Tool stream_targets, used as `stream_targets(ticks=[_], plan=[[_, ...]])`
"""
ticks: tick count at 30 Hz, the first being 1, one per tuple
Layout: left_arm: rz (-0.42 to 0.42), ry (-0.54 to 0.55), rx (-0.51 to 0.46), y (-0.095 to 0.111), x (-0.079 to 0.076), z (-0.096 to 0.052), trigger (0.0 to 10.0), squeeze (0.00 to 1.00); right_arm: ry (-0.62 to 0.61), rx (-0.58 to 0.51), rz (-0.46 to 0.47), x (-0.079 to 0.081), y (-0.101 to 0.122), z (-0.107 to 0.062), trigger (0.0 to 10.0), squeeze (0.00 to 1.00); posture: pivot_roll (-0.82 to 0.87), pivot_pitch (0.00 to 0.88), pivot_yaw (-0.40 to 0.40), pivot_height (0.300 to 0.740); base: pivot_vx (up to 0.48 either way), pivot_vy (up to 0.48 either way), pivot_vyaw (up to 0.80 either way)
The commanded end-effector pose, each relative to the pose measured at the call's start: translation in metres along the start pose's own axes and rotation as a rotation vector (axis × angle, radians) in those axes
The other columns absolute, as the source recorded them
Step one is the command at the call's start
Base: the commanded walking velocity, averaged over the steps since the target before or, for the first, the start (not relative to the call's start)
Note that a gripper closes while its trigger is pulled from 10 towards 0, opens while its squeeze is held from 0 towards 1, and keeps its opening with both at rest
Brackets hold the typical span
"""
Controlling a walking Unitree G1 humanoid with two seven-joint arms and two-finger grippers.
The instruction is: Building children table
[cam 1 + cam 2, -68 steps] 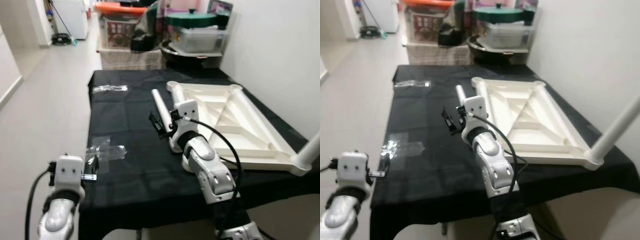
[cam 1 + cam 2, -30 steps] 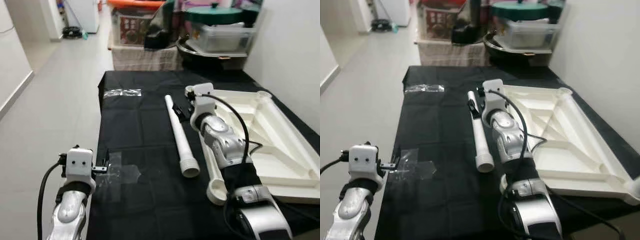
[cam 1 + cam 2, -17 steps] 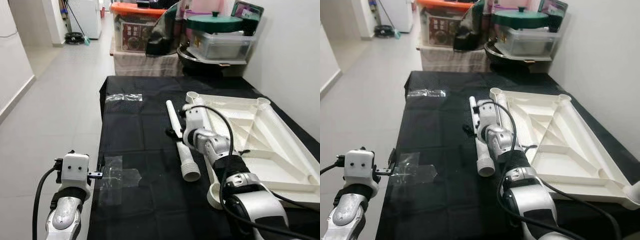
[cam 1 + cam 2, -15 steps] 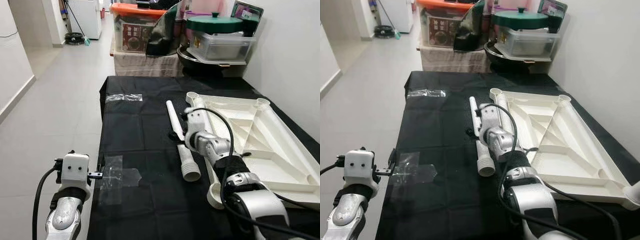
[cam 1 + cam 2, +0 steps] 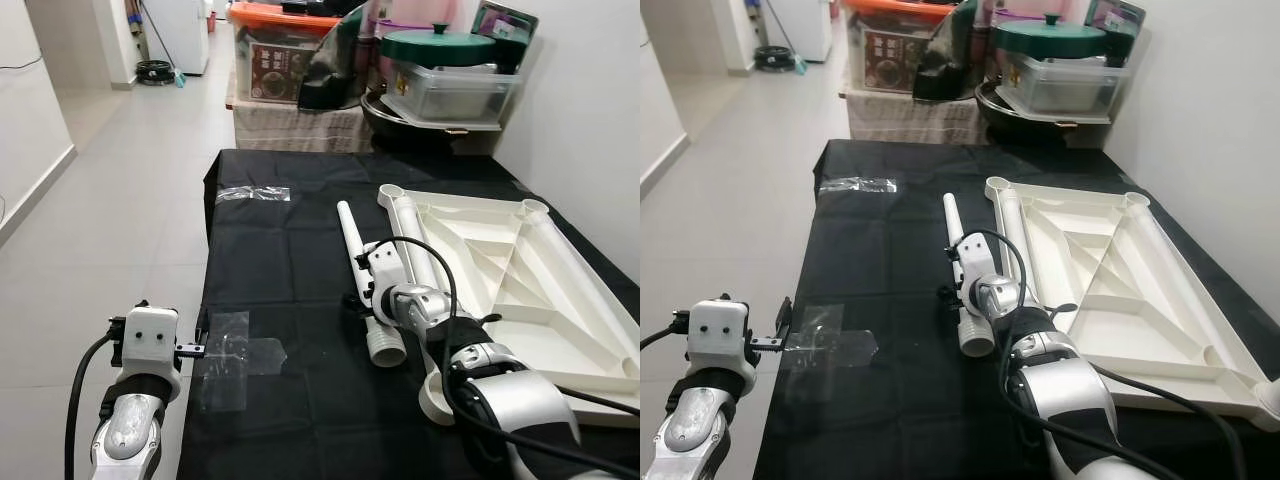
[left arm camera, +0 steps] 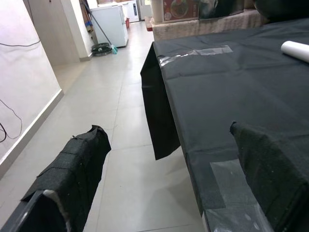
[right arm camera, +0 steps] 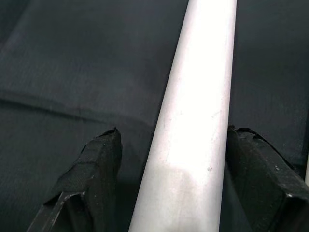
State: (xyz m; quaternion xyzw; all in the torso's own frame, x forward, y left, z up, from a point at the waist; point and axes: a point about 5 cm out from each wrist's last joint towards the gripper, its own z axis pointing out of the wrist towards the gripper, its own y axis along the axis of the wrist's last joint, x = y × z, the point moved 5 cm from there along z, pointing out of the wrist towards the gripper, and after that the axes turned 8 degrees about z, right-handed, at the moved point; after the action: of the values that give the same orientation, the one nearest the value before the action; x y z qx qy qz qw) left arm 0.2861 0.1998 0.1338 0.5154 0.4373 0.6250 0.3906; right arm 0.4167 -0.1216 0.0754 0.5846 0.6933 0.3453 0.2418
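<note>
A white table leg (image 5: 350, 235) lies on the black-clothed table (image 5: 270, 250), its ribbed open end (image 5: 385, 350) towards me. Beside it on the right rests the white tabletop (image 5: 560, 270), upside down with its ribs showing. My right gripper (image 5: 355, 292) is low over the leg's near half. In the right wrist view the right gripper (image 7: 175, 134) is open, one black finger (image 7: 91, 179) on each side of the leg (image 7: 193, 121). My left gripper (image 5: 195, 350) hovers open and empty at the table's left edge, also seen as the left gripper (image 6: 166, 130).
Clear tape patches (image 5: 235, 350) stick to the cloth near the left gripper, with another strip (image 5: 252, 193) farther back. Storage bins (image 5: 270, 60) and a green-lidded pot (image 5: 445, 45) stand behind the table. A wall runs along the right; tiled floor (image 5: 120, 200) lies to the left.
My right gripper has come down from above over the leg's near half. The leg stays flat on the cloth. The camera has shifted slightly.
</note>
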Motion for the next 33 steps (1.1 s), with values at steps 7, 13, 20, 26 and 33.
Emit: stream_targets(ticks=[7, 13, 20, 26, 33], plan=[[0.005, -0.012, 0.016, -0.004, -0.003, -0.001, 10.0, 0.0, 0.008, 0.042, -0.001, -0.002, -0.015, 0.002, 0.0, 0.0, 0.09, 0.0, -0.116, 0.74, 0.0, 0.0, 0.0], [0.012, -0.022, 0.014, -0.004, -0.004, 0.001, 10.0, 0.0, 0.041, -0.116, -0.17, 0.011, 0.03, -0.005, 0.0, 0.0, 0.09, 0.0, -0.111, 0.74, 0.0, 0.0, 0.0], [-0.047, -0.071, -0.013, 0.003, -0.012, 0.002, 10.0, 0.0, 0.222, -0.389, -0.04, 0.05, 0.1, -0.032, 0.0, 0.0, 0.08, 0.0, -0.107, 0.74, 0.0, 0.0, 0.0], [-0.243, -0.239, -0.051, 0.02, -0.035, -0.004, 10.0, 0.0, 0.474, -0.661, 0.118, 0.09, 0.155, -0.081, 3.0, 0.0, 0.08, 0.0, -0.103, 0.74, 0.0, 0.0, 0.0], [-0.592, -0.607, -0.16, 0.065, -0.069, -0.028, 10.0, 0.0, 0.637, -0.714, 0.162, 0.138, 0.148, -0.098, 10.0, 0.0, 0.09, 0.0, -0.102, 0.74, 0.0, 0.0, 0.0]])
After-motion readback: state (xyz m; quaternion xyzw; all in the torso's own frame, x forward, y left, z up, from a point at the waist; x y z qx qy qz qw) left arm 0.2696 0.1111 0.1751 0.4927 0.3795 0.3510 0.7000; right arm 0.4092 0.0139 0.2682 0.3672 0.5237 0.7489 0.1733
